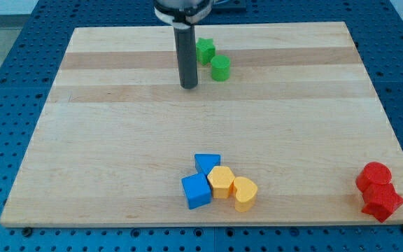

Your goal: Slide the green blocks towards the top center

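Item: two green blocks (pixel 213 60), touching, near the table (pixel 117 140) top centre. My tip (pixel 189 86) stood just left of and below them. No pincer fitted; nothing held. Best handling, in my judgement: gentle nudges from below.

**Arm look**

Straight dark grey rod, smooth, matte, no markings; my tip (pixel 189 87) is its blunt flat end. Rod's top sits in a black collar w/ a white-ish ring above it, cut off by the view's top.
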{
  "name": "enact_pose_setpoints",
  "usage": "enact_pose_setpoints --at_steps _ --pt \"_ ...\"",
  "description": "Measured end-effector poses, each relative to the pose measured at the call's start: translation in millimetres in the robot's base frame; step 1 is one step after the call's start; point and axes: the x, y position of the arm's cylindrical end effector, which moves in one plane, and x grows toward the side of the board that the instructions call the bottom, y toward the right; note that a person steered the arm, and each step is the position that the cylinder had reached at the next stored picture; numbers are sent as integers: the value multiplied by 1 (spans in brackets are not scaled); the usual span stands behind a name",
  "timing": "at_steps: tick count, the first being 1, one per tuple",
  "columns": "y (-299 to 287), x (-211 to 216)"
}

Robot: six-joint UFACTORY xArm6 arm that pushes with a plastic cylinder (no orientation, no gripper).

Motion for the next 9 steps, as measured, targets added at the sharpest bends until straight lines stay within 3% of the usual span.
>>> enact_pose_setpoints --at_steps 1,2,4,6,7,9 --pt "52 10" --pt "95 -40" --pt "70 -43" --pt "95 -41" --pt "74 0" --pt "46 -14"
